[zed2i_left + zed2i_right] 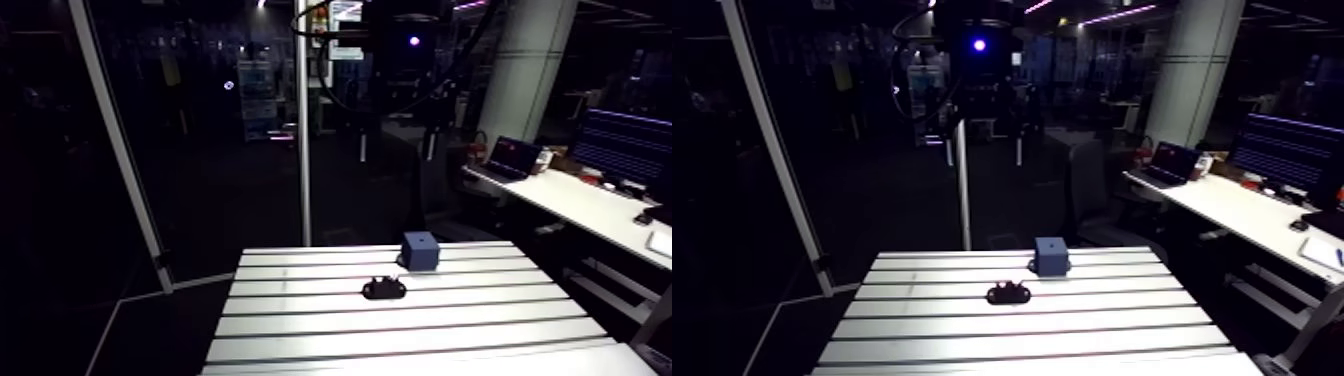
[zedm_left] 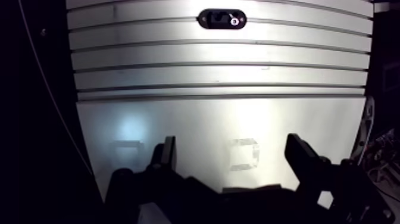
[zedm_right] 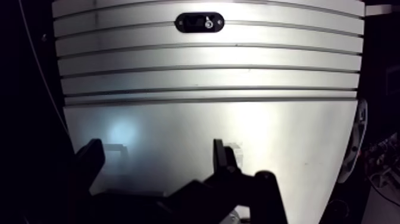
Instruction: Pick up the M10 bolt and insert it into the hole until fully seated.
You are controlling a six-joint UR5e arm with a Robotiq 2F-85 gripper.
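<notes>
Tool (image 2: 232, 143) spread wide, bolt (image 2: 234, 21) in black holder (image 2: 208, 18) ahead (markings unreadable)

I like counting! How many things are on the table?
2: a blue block at the table's far edge, and a black holder, holding a bolt, in front of it. Others could be hidden.

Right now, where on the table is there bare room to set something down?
The widest free patch is the smooth plate under the open gripper. The slotted strip between it and the black holder is bare too. It is crowded only toward the far edge, where the holder and the blue box sit close together.
</notes>
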